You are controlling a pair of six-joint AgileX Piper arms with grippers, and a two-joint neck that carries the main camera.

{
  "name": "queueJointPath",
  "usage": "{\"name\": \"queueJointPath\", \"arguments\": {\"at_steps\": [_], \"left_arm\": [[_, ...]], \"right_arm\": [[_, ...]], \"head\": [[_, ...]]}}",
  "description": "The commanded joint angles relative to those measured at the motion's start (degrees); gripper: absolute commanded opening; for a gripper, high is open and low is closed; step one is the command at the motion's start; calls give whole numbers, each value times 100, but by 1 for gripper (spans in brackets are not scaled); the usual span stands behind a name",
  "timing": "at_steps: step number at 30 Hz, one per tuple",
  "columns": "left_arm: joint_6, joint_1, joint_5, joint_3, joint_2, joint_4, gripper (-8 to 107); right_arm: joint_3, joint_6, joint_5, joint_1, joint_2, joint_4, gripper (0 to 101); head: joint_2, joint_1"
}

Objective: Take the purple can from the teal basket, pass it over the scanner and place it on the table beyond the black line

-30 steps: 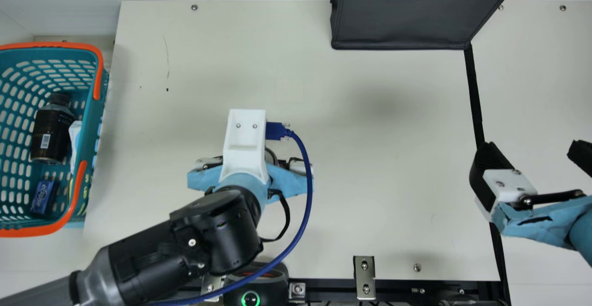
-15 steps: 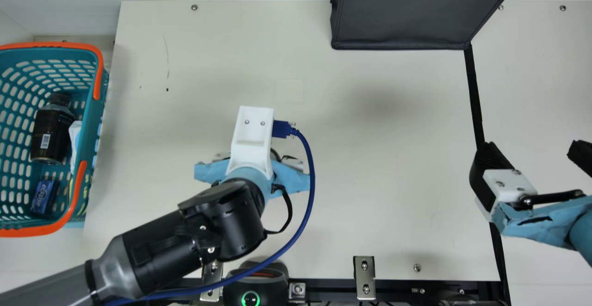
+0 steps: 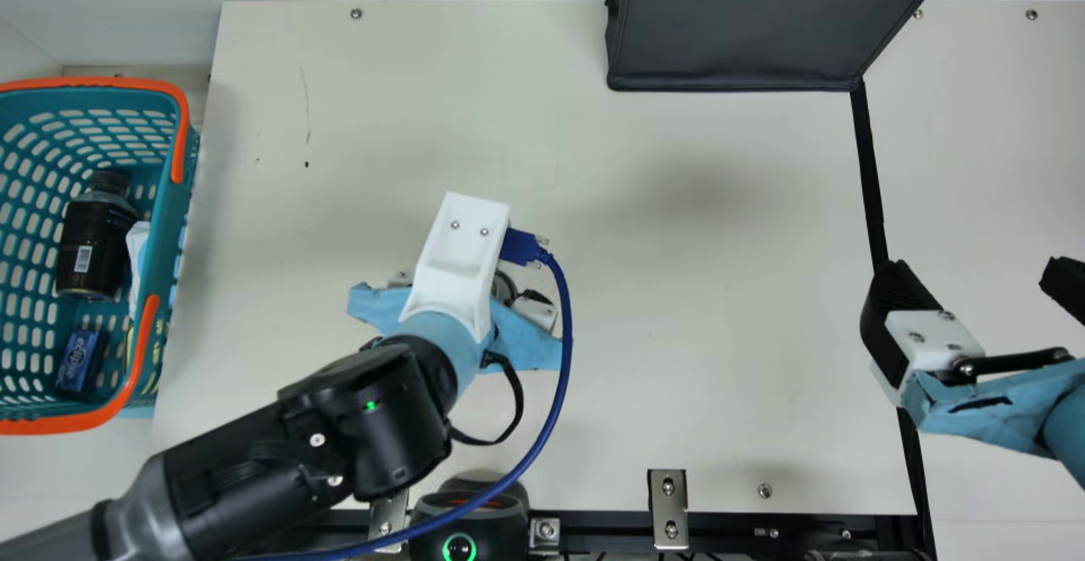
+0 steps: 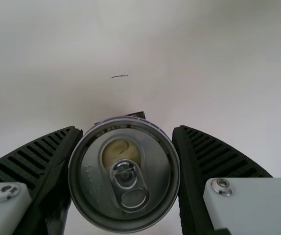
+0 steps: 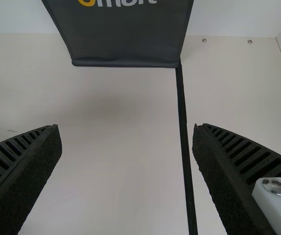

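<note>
Diffuse light softly shadows the table (image 3: 695, 192), the left wrist view seemingly dimmer

Cased in black and grey on the left arm (image 3: 386, 451), dotted with a green light (image 3: 370, 406). Wrapped in light blue cloth (image 3: 441, 336), capped by a white bracket (image 3: 458, 260) with two screws (image 3: 455, 224). Strung with thick blue cable (image 3: 565, 332). Tipped with black ribbed fingers (image 4: 216, 154). Streaked black on the right arm's (image 3: 1064, 421) blue.

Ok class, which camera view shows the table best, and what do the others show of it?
The main view: it covers the table from beside the basket to beyond the black line. The left wrist view shows a patch around the can; the right wrist view, both sides of the line.
</note>
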Motion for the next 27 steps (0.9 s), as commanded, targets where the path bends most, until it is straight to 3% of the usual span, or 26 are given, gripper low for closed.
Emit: {"name": "queueJointPath", "arguments": {"at_steps": [1,14,27], "left_arm": [[718,69,-104,73,-111,-158,-8],[4116,722,-581,552,-713,-1556,-8],[7294,1514,-370,623,-930,-3115,-8]], "right_arm": [[0,0,0,0,0,0,95],[0,0,0,0,0,0,95],[0,0,0,0,0,0,95]], "head": [[0,-166],[0,-166],[0,-166]]}}
